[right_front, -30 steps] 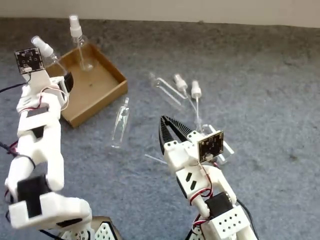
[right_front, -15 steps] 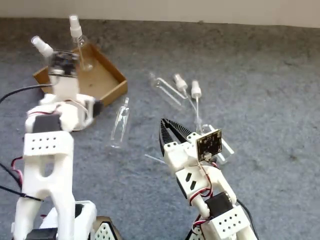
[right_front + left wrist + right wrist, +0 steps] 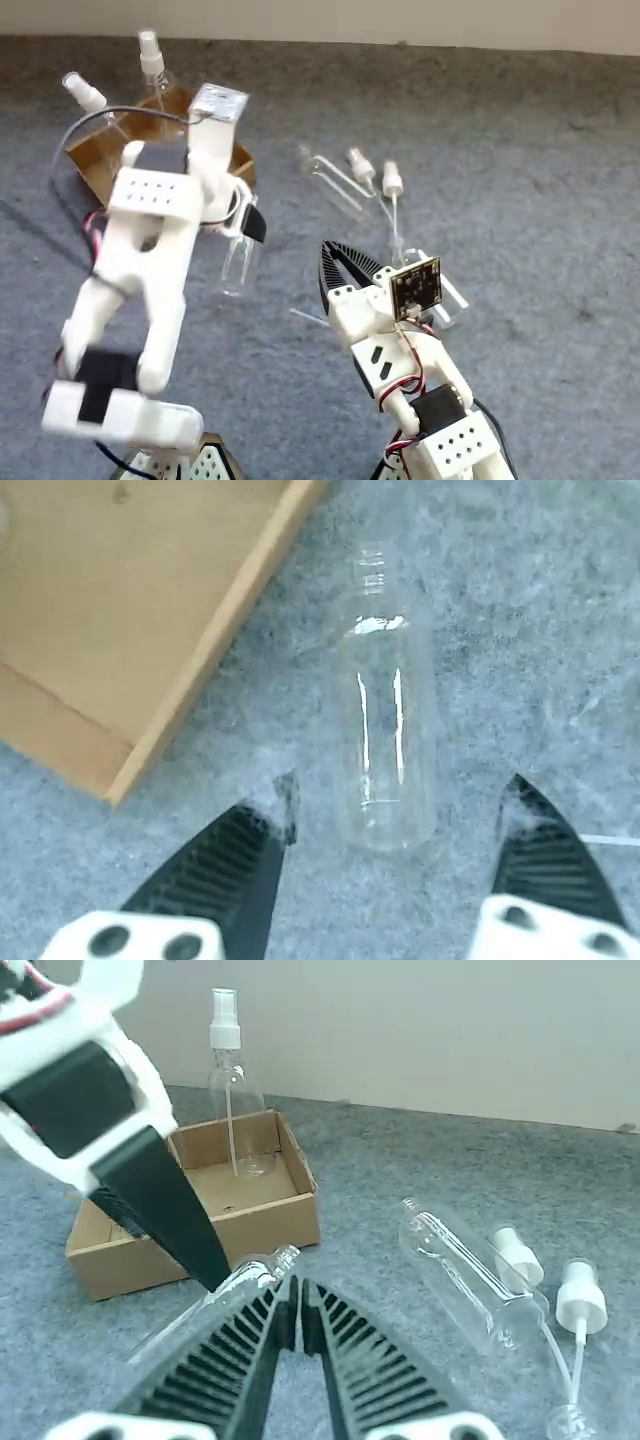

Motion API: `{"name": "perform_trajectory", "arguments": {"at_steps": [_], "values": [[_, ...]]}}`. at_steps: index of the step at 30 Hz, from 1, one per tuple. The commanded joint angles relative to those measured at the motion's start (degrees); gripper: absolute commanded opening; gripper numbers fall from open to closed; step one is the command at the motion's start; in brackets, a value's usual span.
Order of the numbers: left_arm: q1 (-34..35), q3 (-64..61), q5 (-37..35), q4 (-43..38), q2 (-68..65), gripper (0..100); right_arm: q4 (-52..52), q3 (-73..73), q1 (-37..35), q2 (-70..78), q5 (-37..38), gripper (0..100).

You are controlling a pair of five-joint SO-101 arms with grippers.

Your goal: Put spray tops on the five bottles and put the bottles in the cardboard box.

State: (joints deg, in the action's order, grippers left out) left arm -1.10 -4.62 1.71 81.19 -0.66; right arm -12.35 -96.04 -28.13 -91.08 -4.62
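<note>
In the high view, the left arm has swung within the last second from the cardboard box (image 3: 100, 162) at the upper left to the uncapped bottle (image 3: 238, 258) lying on the carpet just below the box's right corner. The left gripper (image 3: 400, 785) now hangs over that bottle with its jaws wide apart on either side of the base. Two capped bottles (image 3: 152, 58) already stand at the box, so this looks like the start of the next pickup. The right gripper (image 3: 298, 1295) has stayed at lower centre with its jaws together and holding nothing, while the loose spray tops (image 3: 362, 162) wait at upper centre.
</note>
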Motion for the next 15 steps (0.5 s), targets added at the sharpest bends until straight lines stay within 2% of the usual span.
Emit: {"name": "perform_trajectory", "arguments": {"at_steps": [1, 15], "values": [[-1.1, 6.9, -0.44, 0.7, -6.02, 28, -0.04, -7.16, 0.31, -0.75, -0.44, 1.2], [-0.92, 11.03, -0.53, -1.58, -19.12, 28, -0.04, -7.16, 0.31, -0.75, -0.26, 1.2]]}}
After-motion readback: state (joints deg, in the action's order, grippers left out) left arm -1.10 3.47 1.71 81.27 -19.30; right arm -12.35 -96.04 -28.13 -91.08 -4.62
